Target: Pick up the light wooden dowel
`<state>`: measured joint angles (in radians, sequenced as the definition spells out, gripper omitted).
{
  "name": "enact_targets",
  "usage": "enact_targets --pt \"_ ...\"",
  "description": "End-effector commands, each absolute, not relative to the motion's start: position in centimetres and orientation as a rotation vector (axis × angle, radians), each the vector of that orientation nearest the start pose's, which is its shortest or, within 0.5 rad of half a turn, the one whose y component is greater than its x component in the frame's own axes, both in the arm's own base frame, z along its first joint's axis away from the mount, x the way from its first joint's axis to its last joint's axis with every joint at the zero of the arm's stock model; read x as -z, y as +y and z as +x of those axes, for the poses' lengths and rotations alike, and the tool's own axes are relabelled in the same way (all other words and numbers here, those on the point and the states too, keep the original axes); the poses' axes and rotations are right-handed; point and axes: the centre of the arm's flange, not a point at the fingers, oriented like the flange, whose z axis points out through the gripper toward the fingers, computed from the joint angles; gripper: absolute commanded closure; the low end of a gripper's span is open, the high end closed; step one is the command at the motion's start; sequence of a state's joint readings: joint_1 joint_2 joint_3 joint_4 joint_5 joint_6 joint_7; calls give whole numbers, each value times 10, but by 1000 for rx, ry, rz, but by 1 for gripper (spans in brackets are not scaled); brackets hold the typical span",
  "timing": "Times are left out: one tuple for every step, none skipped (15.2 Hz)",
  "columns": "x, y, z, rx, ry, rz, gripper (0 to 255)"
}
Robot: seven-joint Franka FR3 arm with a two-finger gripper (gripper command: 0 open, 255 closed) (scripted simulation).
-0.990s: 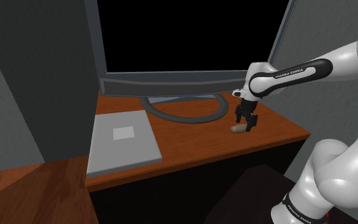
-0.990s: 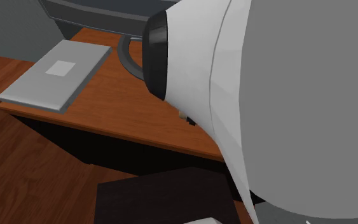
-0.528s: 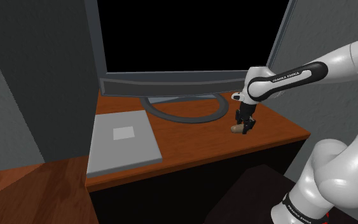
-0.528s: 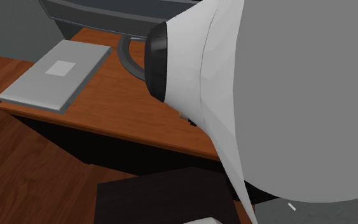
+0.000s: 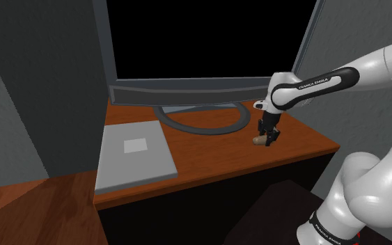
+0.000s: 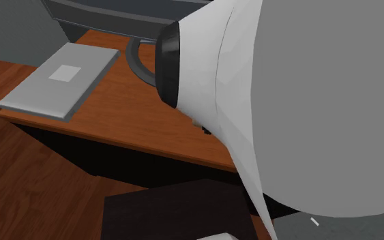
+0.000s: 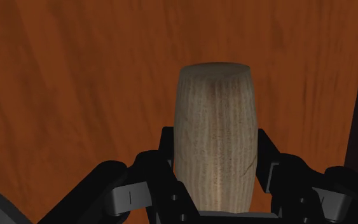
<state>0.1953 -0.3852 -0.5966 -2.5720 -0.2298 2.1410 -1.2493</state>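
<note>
The light wooden dowel point(image 7: 215, 127) is a short, pale, grained cylinder lying on the reddish-brown desk point(image 5: 208, 149). In the wrist view my gripper point(image 7: 215, 147) has a black finger point(image 7: 165, 149) pressed against each side of the dowel. In the shoulder view the gripper point(image 5: 267, 136) points down near the desk's right end, and the dowel point(image 5: 257, 140) pokes out to the left of it, resting on the desk top.
A large monitor point(image 5: 187, 90) with a curved grey foot point(image 5: 201, 118) stands behind the gripper. A flat grey slab point(image 5: 133, 153) lies at the desk's left. The desk's front edge is close by. My white arm point(image 6: 286, 102) blocks most of the second exterior view.
The fingers have drawn together around the dowel since a second ago, and the hand has shifted slightly. The dowel stays on the desk.
</note>
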Motion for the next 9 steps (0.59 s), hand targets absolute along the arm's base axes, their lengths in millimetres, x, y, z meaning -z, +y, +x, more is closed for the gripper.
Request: enact_targets --pt "-372 -161 372 -69 -1502 -2662 255" --pt "-378 -161 372 -69 -1502 -2662 255" --pt "-383 -161 372 -69 -1502 -2662 255" --pt "-388 -161 372 -69 -1502 -2662 255" --pt "-393 -161 372 -69 -1502 -2662 255" --pt "-399 -161 372 -69 -1502 -2662 255" --pt "-404 -161 372 -69 -1502 -2662 255" --pt "-409 -161 372 -69 -1502 -2662 255" --pt "-415 -161 372 -69 -1502 -2662 255"
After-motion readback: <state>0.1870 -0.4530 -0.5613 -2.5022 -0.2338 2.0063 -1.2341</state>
